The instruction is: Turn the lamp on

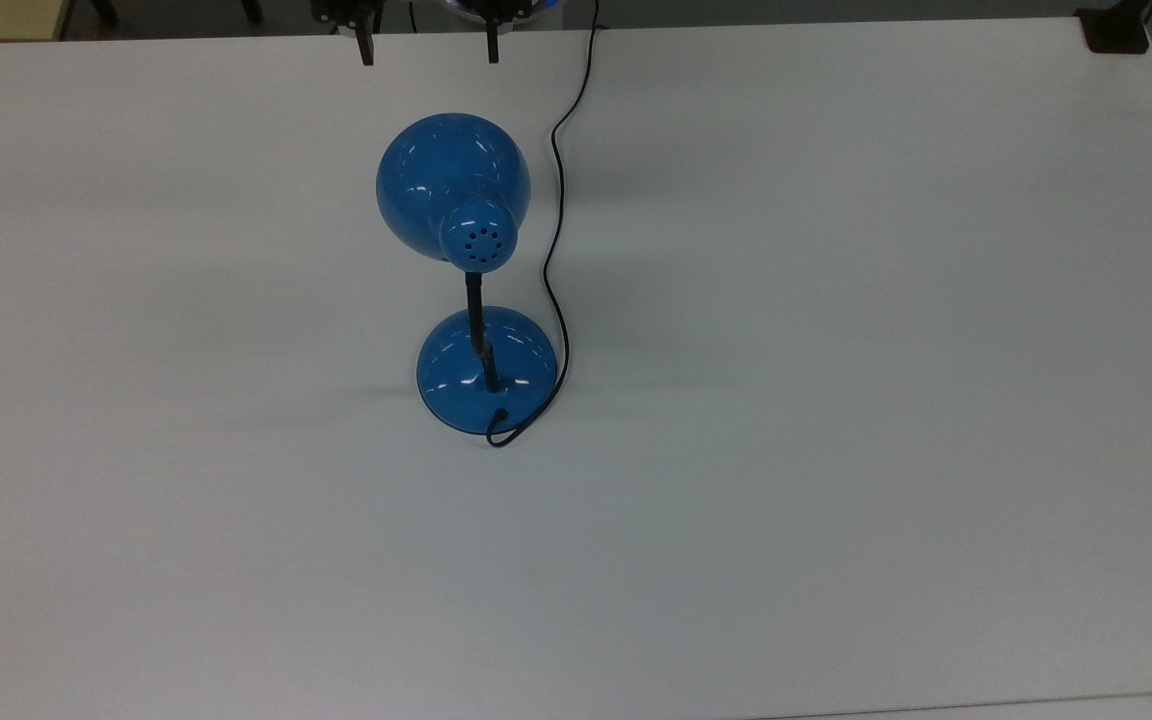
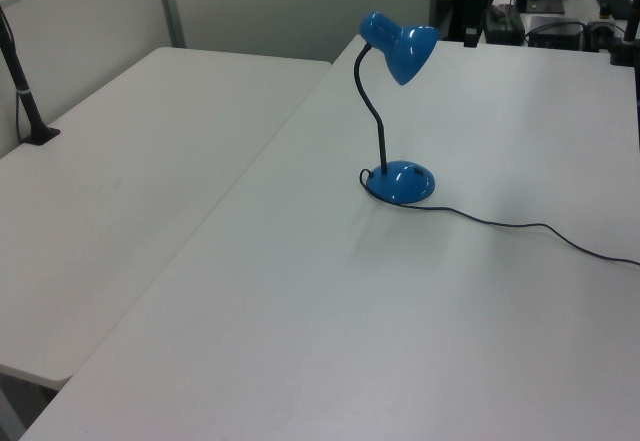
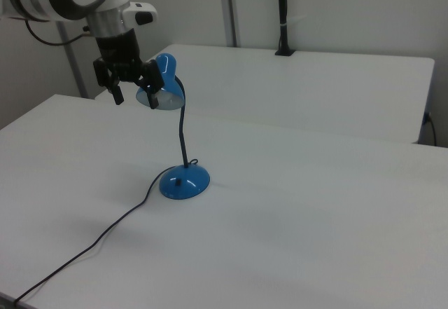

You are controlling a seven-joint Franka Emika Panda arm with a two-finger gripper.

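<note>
Top view: gripper [image 1: 429, 48] is hanging at the frame's upper edge, fingers spread wide, gripping nothing. The lamp [image 1: 471, 270] is standing on the white table [image 1: 836, 400] just below it in the picture, shade nearest the fingers, base further down; black cord [image 1: 558, 200] is running up past the gripper's right.

Left view: lamp upright mid-table, cord trailing right.

Right view: gripper is hovering open beside the shade, in front of it, not touching visibly.
</note>
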